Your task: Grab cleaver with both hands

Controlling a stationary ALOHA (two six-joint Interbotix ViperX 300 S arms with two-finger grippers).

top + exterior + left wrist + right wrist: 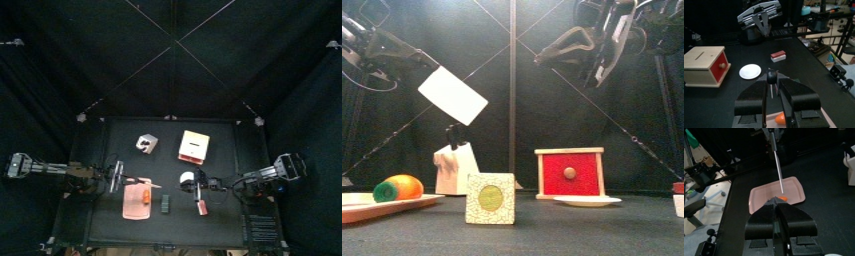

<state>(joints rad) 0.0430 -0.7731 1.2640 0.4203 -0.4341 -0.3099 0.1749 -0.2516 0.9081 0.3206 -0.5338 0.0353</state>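
From above we see the left gripper (pixel 123 181) and right gripper (pixel 201 182) apart. In front, the cleaver (pixel 453 95) hangs tilted, aloft. Left wrist: jaws clamp it edge-on. Right wrist: jaws nearly closed, empty; against only 1 grip, we fear they knock it loose.

The left gripper (pixel 771 86) rises from six o'clock, its jaws closed on the cleaver (pixel 771 78), seen edge-on as a thin line with a dark knob. A white plate (pixel 749 71) lies at ten o'clock, a wooden box (pixel 704 66) at nine, a red block (pixel 778 55) at twelve, the right gripper (pixel 762 17) beyond.
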